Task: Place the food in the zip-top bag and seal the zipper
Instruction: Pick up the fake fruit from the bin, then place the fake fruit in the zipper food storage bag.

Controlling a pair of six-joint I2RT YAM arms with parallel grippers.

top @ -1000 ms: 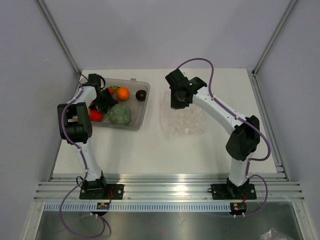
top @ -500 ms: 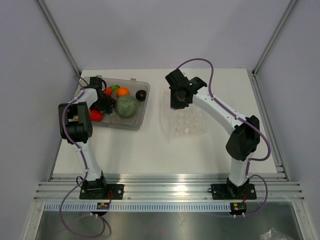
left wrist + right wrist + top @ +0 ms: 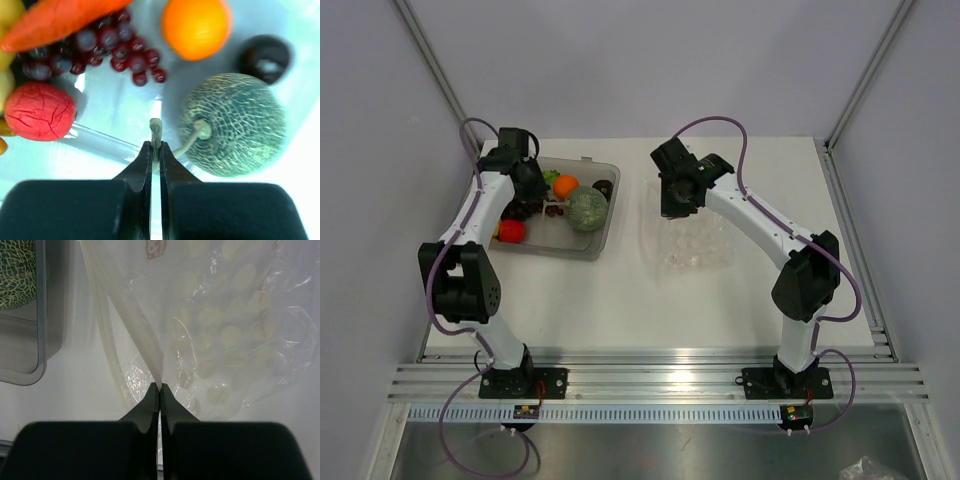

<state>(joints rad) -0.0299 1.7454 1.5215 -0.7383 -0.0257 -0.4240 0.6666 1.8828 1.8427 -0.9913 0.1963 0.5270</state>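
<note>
Bolted side by side at the near edge of the white table (image 3: 620, 300): both bases. Beyond them, a wide bare stretch of tabletop, open up to the tray and the bag.

From the near-left base: up to a black elbow, then a long white forearm reaching far, wrist bent down over the grey translucent rectangular tray (image 3: 560, 253). At its tip, the left gripper (image 3: 155, 150), jaws pressed together with only the thin greenish stem (image 3: 156, 129) of the green netted toy melon (image 3: 235, 125) pinched between them (melon itself just right of the fingers, inside the tray near its right wall).

From the near-right base: up to an elbow at the right, then slanting far and left, wrist turned down. Right gripper (image 3: 159, 390) closed tight on the whitish zipper strip (image 3: 134, 325) at the left edge of the clear crinkly zip-top bag (image 3: 235, 325). Bag lying on the table right of the tray, parted from it by a narrow bare lane.

Inside the tray, near to far: wrinkled red piece (image 3: 39, 111) at the left, dark purple grapes (image 3: 110, 45), carrot (image 3: 55, 17) beyond them, round orange (image 3: 196, 25), dark brown ball (image 3: 265, 57) at the far right.
</note>
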